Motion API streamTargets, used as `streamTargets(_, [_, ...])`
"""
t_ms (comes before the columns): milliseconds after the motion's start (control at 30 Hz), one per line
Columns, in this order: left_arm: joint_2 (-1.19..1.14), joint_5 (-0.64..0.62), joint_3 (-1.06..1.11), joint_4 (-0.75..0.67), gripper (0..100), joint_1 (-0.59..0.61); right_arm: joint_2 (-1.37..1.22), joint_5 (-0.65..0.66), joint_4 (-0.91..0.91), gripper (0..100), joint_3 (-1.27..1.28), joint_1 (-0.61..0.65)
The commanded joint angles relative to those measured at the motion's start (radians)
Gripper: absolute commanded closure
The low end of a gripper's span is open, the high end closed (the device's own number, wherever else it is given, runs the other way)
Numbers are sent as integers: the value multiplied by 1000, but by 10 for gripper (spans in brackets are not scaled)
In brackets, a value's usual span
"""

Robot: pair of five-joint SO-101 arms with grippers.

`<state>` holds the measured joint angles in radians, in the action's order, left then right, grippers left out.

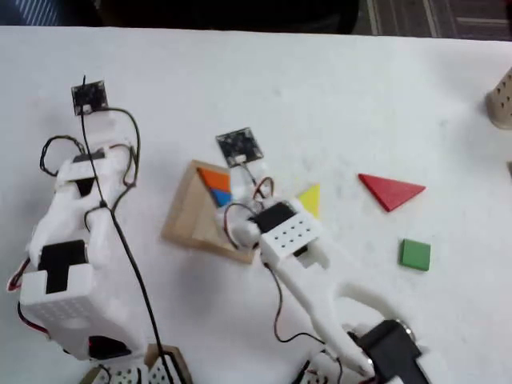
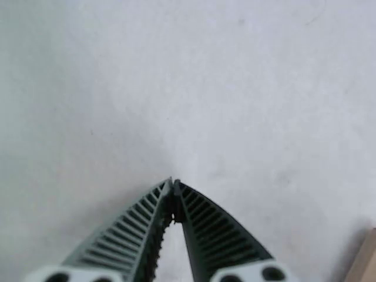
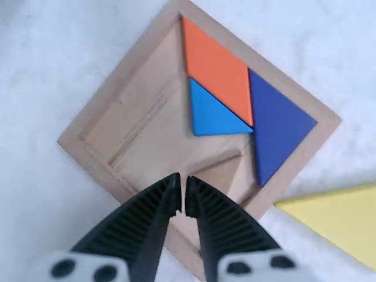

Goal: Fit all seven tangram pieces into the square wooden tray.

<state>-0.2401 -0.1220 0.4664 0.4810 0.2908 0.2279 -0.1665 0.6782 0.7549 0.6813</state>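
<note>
The right gripper [image 3: 182, 197] hangs over the square wooden tray [image 3: 120, 76], its jaws all but closed with only a sliver between the tips and nothing held. 3 pieces lie in the tray, grouped in the part farther from the robot: an orange parallelogram [image 3: 217, 67] along the rim, a light blue triangle [image 3: 212, 113] touching it, and a dark blue triangle [image 3: 276, 126] against both. The rest of the tray floor, under and around the tips, looks like bare wood with faint lines; I cannot tell whether those are pieces. The yellow triangle [image 1: 312, 200] lies on the table [image 2: 235, 70] just beside the tray's rim, on the side away from the left arm and close by the right wrist. The red triangle [image 1: 390, 190] and green square [image 1: 415, 254] lie farther off the same way, well apart, with open table around each. I judge the right arm nearer to all 3, yellow first. The left gripper [image 2: 172, 188] is closed on nothing over bare table.
</note>
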Motion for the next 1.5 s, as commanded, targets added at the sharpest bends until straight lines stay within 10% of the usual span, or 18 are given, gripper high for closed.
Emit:
streamTargets(0, [8, -11, -52, 3, 977, -25, -79, 11, -113, 978, -29, 18])
streamTargets(1467, [8, -11, -51, 5, 977, -24, -186, 11, -87, 980, -31, -93])
